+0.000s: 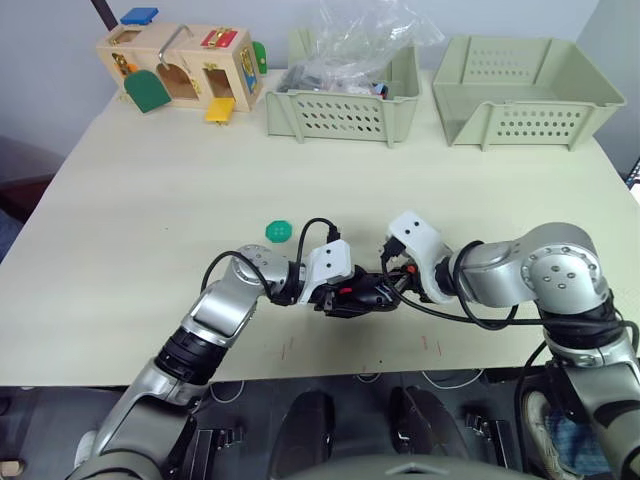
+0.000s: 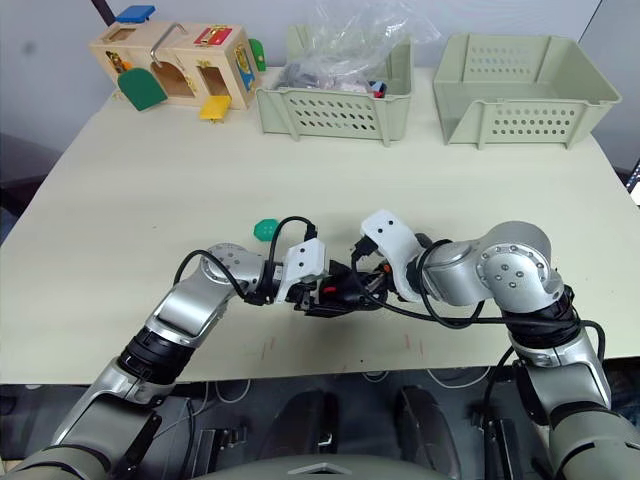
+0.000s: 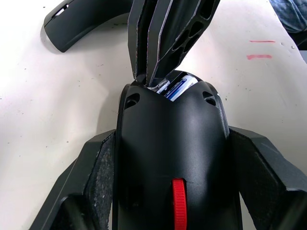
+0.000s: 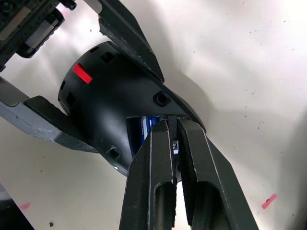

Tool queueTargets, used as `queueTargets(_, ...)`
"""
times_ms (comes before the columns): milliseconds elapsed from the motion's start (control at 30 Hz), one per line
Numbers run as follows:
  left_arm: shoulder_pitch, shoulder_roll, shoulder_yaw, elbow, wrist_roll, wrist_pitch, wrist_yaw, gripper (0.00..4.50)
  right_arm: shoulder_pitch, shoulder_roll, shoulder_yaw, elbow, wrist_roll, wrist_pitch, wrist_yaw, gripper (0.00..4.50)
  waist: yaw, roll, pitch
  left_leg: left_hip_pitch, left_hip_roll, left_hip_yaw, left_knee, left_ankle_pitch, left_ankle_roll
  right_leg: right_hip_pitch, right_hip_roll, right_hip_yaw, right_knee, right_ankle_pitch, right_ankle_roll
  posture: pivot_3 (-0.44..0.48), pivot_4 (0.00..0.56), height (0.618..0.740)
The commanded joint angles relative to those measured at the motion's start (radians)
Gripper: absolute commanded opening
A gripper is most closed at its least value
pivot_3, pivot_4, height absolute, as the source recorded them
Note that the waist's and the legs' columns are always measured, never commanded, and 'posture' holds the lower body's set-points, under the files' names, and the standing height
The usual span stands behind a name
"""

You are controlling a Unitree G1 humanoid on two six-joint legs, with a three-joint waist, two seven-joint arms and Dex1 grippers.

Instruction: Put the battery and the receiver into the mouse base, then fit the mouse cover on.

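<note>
On the far left of the pale table (image 1: 150, 200) stands a wooden toy box with coloured latches (image 1: 180, 65). Nearer to the centre lies a small flat green disc (image 1: 279, 232), just beside the left arm.

The left gripper (image 3: 168, 158) is clamped on the black oval plastic mouse base (image 3: 172, 143): its two fingers press the two long sides of the base, and the red scroll wheel (image 3: 178, 208) points toward the wrist. The base sits at the front middle of the table, between the two arms. Inside its open recess the slim blue-and-silver battery (image 3: 178, 87) is already lying.

The right gripper (image 4: 173, 139) comes from the other end. Its two fingers are closed together, almost touching, and their tips reach into the recess beside the battery. Something small and thin seems pinched between the tips; I judge it is the receiver, but it is too small to tell surely.

The glossy black curved mouse cover (image 3: 79, 21) lies on the table a little apart from the base.

Farther back to the right stand two pale green plastic baskets (image 1: 520, 90).

I think the base is light, stiff and smooth, so it can slip; holding it on the long sides, as now, is the good place. The receiver would be tiny and easy to drop.
</note>
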Motion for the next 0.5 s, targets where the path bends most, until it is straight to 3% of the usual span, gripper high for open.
queueTargets(33,-0.011,0.002,0.003,-0.024,-0.01,0.004,-0.004,2.96,0.017,0.002,-0.015,-0.05,-0.039,0.006,0.028,0.0,0.0,0.0,0.0,0.0,0.0,0.0,0.0,0.0,0.0,0.0,0.0,0.0,0.0,0.0,0.0,0.0,0.15,0.74)
queueTargets(500,0.008,0.003,0.004,0.009,-0.003,-0.039,-0.005,2.96,0.064,0.012,-0.024,-0.149,-0.223,-0.013,0.18,0.0,0.0,0.0,0.0,0.0,0.0,0.0,0.0,0.0,0.0,0.0,0.0,0.0,0.0,0.0,0.0,0.0,0.15,0.74)
